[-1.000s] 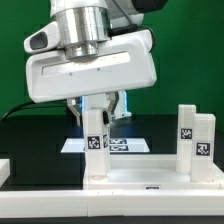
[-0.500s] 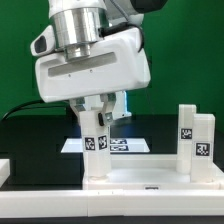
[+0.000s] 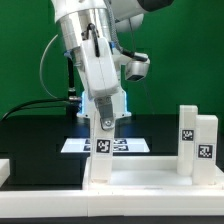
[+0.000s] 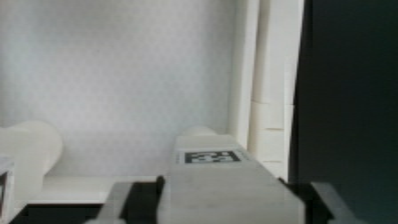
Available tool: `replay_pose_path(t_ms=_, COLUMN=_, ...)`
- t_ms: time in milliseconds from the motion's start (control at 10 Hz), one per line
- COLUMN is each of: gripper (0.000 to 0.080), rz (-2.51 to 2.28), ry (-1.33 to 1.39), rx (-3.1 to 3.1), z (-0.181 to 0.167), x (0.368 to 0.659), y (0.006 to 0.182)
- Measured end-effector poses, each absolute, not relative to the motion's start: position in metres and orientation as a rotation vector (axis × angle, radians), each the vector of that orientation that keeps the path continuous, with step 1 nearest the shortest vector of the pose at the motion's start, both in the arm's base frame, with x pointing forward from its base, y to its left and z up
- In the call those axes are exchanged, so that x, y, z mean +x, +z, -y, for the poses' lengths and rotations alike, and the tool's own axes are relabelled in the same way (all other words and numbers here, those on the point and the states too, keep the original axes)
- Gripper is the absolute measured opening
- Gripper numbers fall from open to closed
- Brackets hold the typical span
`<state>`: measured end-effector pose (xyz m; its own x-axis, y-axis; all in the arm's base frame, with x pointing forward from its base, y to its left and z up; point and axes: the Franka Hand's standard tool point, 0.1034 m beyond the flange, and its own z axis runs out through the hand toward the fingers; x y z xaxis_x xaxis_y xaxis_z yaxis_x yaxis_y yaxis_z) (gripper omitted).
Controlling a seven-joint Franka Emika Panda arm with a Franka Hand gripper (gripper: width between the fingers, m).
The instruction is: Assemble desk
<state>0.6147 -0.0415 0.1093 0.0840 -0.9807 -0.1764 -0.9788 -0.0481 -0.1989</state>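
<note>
My tool (image 3: 102, 122), clamped on a tagged leg (image 3: 101, 150) standing upright on the desk (image 3: 150, 178) top, has rotated since earlier; my wrist view shows the leg's (image 4: 222, 170) lower end near the rim.

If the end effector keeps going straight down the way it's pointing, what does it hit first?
Probably the desk top. The end effector is shut on a white leg standing upright there, so the leg's lower end would press into the top first. Whether they already touch is unclear.

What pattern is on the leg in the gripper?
A black-and-white square marker tag on the white leg, clearest in the exterior view.
</note>
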Motion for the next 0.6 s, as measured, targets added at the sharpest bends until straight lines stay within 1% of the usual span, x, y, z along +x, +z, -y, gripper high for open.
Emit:
replay_pose_path(t_ms=100, gripper=0.0289, rz=-1.944, ry=-0.013, rx=-2.116, z=0.041, x=0.614, y=0.109)
replay_pose_path(t_ms=200, gripper=0.0503, rz=-1.93, ry=-0.016, rx=-2.13, z=0.042, x=0.614, y=0.108)
replay_pose_path(t_ms=300, gripper=0.0503, rz=-1.715, ry=-0.093, rx=-2.323, z=0.049, x=0.61, y=0.105)
replay_pose_path(t_ms=400, gripper=0.0622, rz=-1.474, ry=-0.092, rx=-2.54, z=0.045, x=0.604, y=0.102)
replay_pose_path(t_ms=500, gripper=0.0642, rz=-1.252, ry=-0.091, rx=-2.684, z=0.038, x=0.602, y=0.101)
replay_pose_path(t_ms=600, gripper=0.0642, rz=-1.172, ry=-0.099, rx=-2.721, z=0.038, x=0.602, y=0.1)
